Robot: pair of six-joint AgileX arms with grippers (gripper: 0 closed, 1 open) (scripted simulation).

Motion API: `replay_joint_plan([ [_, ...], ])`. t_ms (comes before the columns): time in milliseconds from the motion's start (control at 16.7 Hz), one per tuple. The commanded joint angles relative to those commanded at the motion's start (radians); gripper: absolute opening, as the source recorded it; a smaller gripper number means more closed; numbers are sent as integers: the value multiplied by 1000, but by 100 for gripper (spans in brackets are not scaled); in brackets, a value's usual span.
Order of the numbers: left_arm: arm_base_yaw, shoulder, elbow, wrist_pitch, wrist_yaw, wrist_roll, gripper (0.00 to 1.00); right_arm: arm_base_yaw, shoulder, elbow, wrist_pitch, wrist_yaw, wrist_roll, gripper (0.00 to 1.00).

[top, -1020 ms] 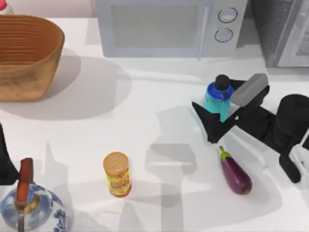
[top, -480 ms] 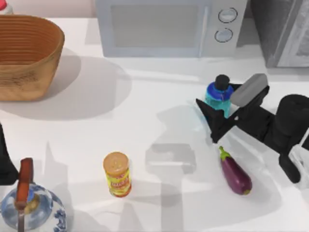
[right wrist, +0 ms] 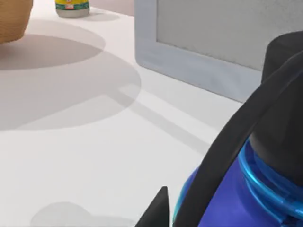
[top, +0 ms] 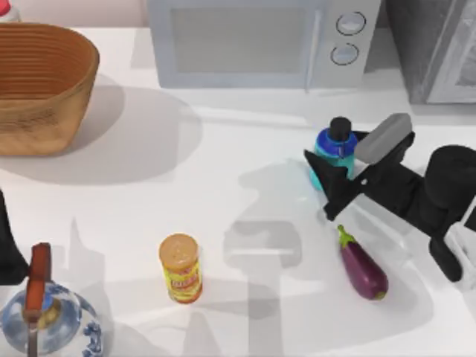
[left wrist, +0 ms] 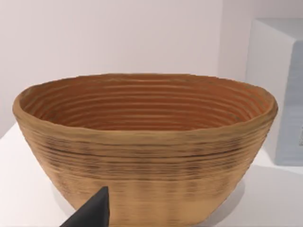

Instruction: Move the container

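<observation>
The container (top: 336,152) was seen upright at the right of centre in the top view, just below the microwave (top: 260,41), its long axis vertical and black cap uppermost. The right gripper (top: 329,172) was placed around it from the right, one dark finger crossing the front of its body; the jaws were judged closed on the bottle, a judgement supported by the right wrist view, where a finger lay against the blue shoulder (right wrist: 246,189). The left arm was parked at the lower left edge. The wicker basket (top: 41,85) at upper left held nothing visible, as seen in the left wrist view (left wrist: 142,142). An eggplant (top: 362,266) lay just below the gripper.
</observation>
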Motion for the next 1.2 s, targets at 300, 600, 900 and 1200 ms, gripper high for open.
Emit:
replay_joint_plan([
  [300,0,0,0,0,0,0,100,0,0,0,0,0,0,0],
  [600,0,0,0,0,0,0,100,-16,-4,5,-13,-13,-6,0],
  [900,0,0,0,0,0,0,100,-206,-11,39,-199,-204,-120,0],
  [1200,0,0,0,0,0,0,100,-532,-68,109,-498,-509,-333,0],
])
